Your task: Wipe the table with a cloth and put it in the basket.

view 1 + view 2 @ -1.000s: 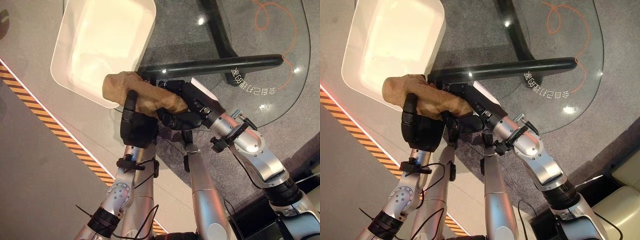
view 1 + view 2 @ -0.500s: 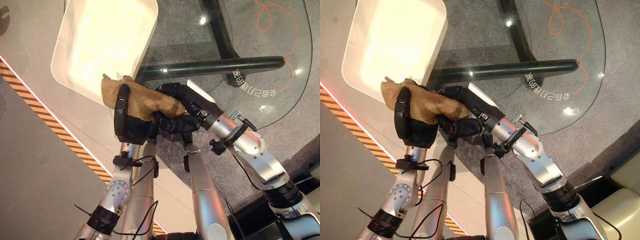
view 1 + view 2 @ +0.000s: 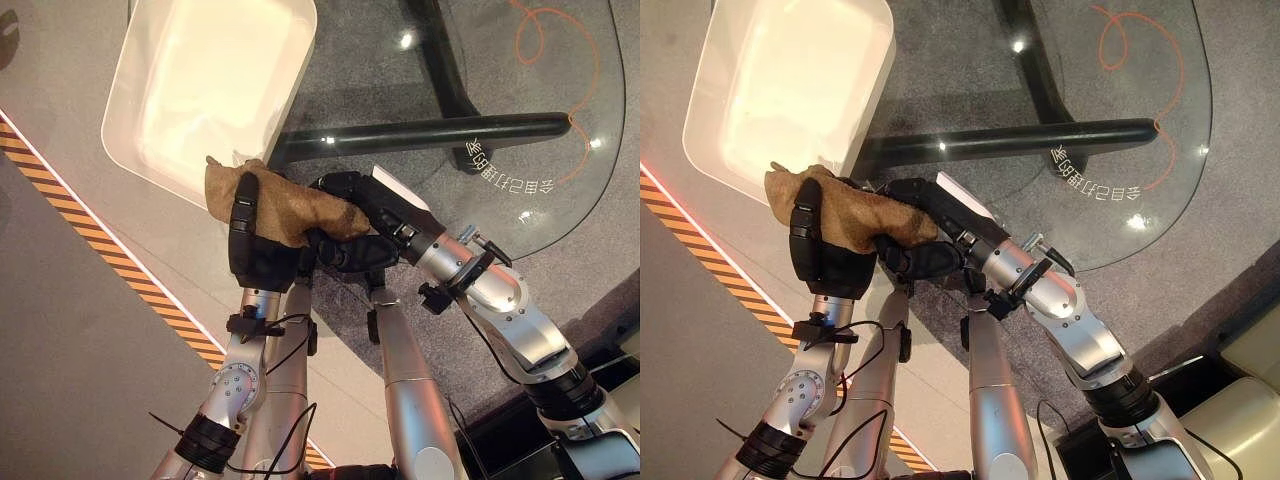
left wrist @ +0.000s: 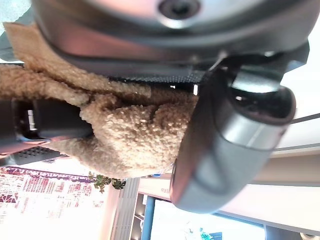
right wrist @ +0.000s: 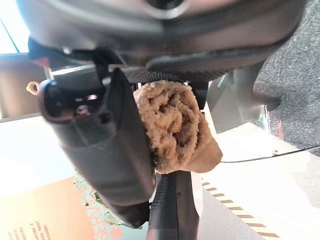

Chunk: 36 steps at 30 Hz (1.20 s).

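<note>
Grey carpet spreads under a glass surface whose rounded edge curves away on the robot's right; a dark bar of its frame shows through the glass, running across the view, and an orange looped line is drawn on the glass near the far edge. Left of the carpet lies a pale floor crossed by a diagonal orange-and-black striped strip.

Beyond the hands sits the white basket, a rounded rectangular tub with an open, bare inside; its near rim lies just beyond the left hand, and its right side reaches the glass surface's left end, so free room lies mostly over the tub and over the glass to the right.

Between the two hands is the brown fuzzy cloth, bunched into a lump just short of the basket's near rim and beside the left end of the dark bar. It is off the glass and held up by both hands.

Rising from below, the left hand has its fingers curled over the cloth's left end; its wrist view shows the thumb pressed against the pile. Reaching in from the right, the right hand has its fingers closed round the cloth's other end, with the thumb clamped alongside the folded fabric.
</note>
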Motion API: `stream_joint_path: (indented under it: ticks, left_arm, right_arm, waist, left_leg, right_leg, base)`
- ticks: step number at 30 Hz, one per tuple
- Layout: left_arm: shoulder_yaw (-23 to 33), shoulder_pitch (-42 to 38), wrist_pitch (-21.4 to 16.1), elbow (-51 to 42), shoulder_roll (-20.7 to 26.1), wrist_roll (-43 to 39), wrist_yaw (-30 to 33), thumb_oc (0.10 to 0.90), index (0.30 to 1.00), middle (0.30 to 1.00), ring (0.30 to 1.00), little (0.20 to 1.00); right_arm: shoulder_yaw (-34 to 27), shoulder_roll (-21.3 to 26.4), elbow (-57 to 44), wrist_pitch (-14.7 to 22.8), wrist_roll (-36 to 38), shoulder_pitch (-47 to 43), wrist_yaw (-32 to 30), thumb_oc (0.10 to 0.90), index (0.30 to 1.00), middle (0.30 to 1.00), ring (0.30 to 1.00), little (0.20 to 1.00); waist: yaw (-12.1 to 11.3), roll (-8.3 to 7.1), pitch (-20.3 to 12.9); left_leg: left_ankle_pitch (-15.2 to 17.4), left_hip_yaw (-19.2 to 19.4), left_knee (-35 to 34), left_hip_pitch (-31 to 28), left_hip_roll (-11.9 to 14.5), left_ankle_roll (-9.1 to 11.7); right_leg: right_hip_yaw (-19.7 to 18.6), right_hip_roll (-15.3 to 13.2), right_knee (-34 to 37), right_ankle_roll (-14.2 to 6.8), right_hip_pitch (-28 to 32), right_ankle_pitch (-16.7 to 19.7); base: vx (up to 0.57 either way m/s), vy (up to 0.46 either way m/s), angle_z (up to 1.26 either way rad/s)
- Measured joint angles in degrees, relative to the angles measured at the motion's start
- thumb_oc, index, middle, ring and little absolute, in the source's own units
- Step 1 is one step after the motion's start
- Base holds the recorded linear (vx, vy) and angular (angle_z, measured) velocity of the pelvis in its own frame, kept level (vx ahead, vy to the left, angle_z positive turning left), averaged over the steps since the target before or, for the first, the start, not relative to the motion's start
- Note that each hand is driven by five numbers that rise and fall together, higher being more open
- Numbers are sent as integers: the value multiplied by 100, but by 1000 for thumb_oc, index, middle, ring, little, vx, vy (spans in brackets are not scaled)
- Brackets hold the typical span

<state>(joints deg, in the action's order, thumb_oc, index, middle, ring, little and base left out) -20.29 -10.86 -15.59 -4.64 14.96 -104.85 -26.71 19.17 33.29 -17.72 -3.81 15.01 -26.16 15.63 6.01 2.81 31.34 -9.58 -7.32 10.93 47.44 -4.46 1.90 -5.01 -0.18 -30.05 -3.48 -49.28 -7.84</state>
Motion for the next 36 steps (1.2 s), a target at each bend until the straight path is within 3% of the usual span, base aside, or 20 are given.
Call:
stream_joint_path:
  ticks: [1,9,17,28,33,36]
  left_arm:
    - [4,21,0,0,0,0,0,100,300,300,300,200]
    - [223,-116,-109,0,-72,-10,0,100,300,300,300,200]
    - [869,-273,-394,-259,-219,-246,-2,100,300,300,300,200]
    - [751,-374,-424,-286,-331,-243,5,100,300,300,300,200]
    - [749,-388,-626,-286,-331,-196,16,100,300,300,300,200]
    - [750,-396,-904,-286,-325,358,111,100,300,300,300,200]
  right_arm:
    - [0,0,-16,0,-20,2,-14,800,900,900,900,900]
    - [-2,-10,-151,113,-140,89,-236,800,900,900,900,900]
    - [-305,7,-68,75,-207,690,-617,800,900,900,900,900]
    - [-584,-470,-63,375,-66,758,-985,800,900,900,900,900]
    - [-591,-624,-63,520,94,779,-1132,800,900,900,900,900]
    - [-589,-642,-62,523,146,832,-1178,800,900,900,900,900]
  waist:
    - [2,0,0]
    - [21,0,0]
    - [40,0,0]
    - [91,-2,-1]
    - [142,-4,-2]
    - [186,-5,-2]
  left_leg:
    - [0,0,1,0,0,0]
    - [1,1,6,-4,-2,-1]
    - [-2,7,17,-13,-6,-2]
    - [-1,37,33,-28,-1,-3]
    - [0,46,39,-34,-2,-5]
    - [-1,57,62,-35,-2,-5]
  right_leg:
    - [-1,0,0,1,0,-1]
    - [-7,-1,-6,1,2,-2]
    - [-10,-3,-20,1,8,-2]
    - [-25,0,-37,0,13,0]
    - [-30,-3,-31,-2,23,2]
    - [-37,-2,-30,-8,33,7]
  base:
    - [0,0,0]
    - [0,0,0]
    - [0,4,0]
    - [0,3,0]
    - [0,0,0]
    - [-5,11,0]
